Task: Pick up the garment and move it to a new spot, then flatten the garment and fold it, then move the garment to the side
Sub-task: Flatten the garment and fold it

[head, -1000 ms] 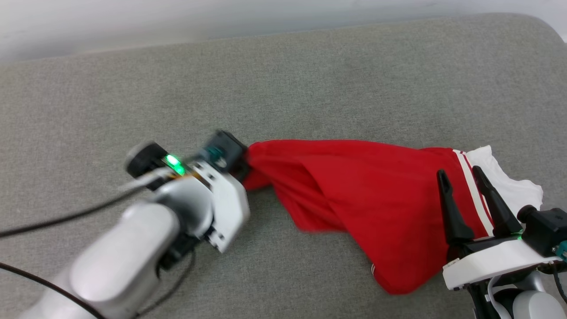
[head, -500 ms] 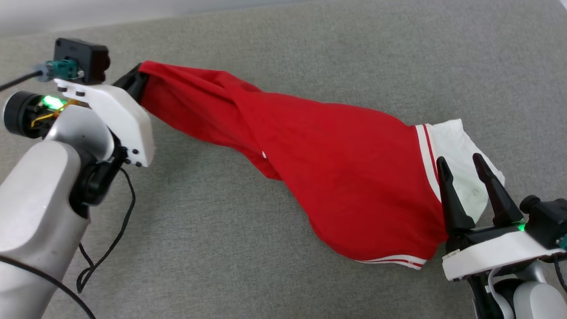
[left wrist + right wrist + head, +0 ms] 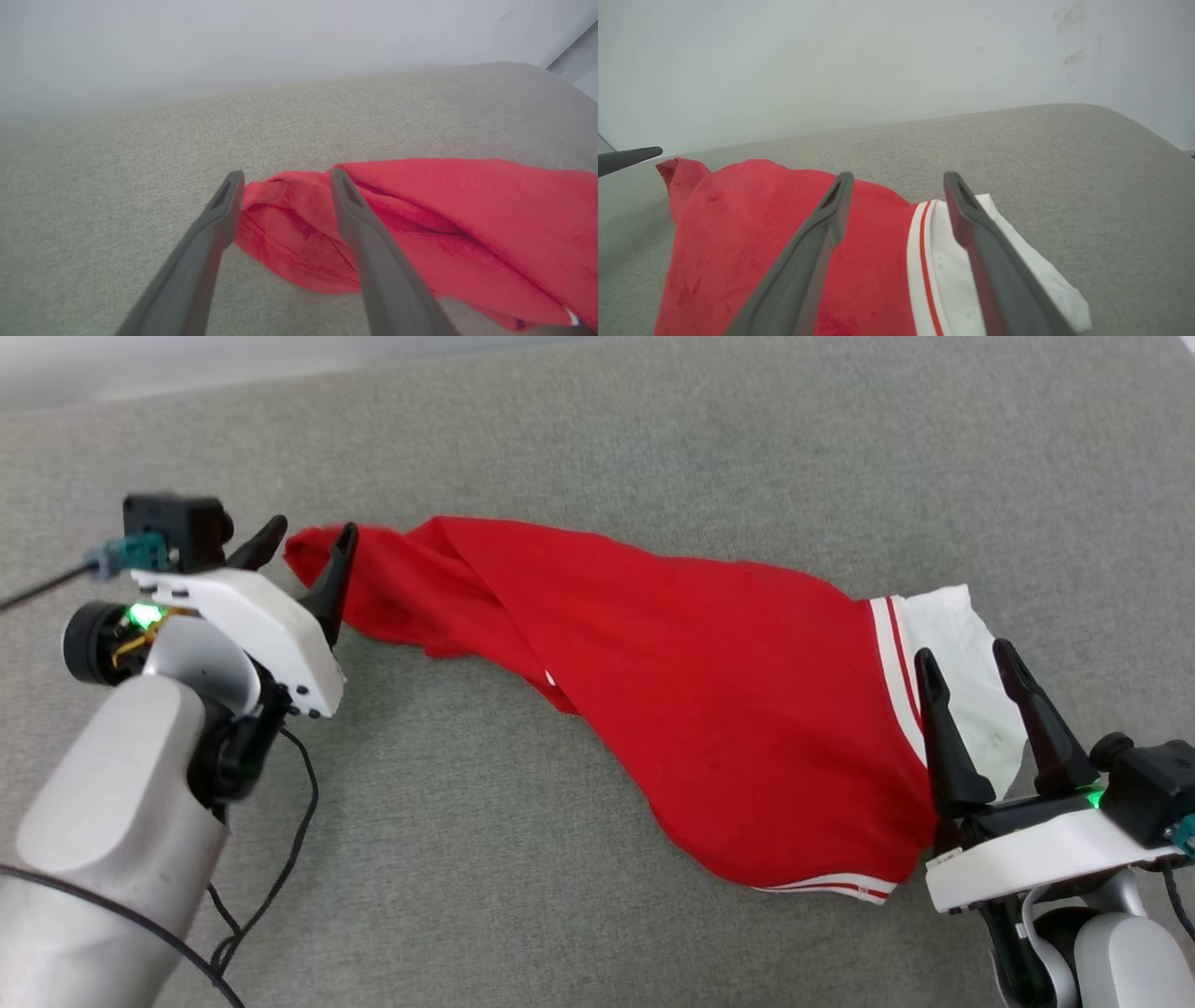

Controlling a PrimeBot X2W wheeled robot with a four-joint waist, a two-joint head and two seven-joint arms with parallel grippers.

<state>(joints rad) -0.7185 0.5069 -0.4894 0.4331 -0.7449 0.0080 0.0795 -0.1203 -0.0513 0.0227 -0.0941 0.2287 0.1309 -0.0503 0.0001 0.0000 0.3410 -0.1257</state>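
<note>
- Garment: your red shirt lies slack on the grey cushion, stretched across the head view from about 10 o'clock down to 4 o'clock.
- Its narrow red end sits at 10 o'clock. The white sleeve with striped red-and-white trim lies at the 3 o'clock end, and a striped edge shows at 5 o'clock.
- Your left fingers, at 9 o'clock in the head view, stand wide apart. The red end lies in the gap between them, not pinched.
- In the left wrist view those fingers are spread wide. The crumpled red corner is still in the air between them, and the cloth runs off toward 3 o'clock.
- Your right fingers, at 4 o'clock in the head view, are also wide and hold nothing. One is over red cloth, the other over the white sleeve.
- In the right wrist view the striped trim lies between the right fingers. One left finger pokes in at 9 o'clock, just beside the red tip.
- A black cable hangs by your left arm at 7 o'clock.
</note>
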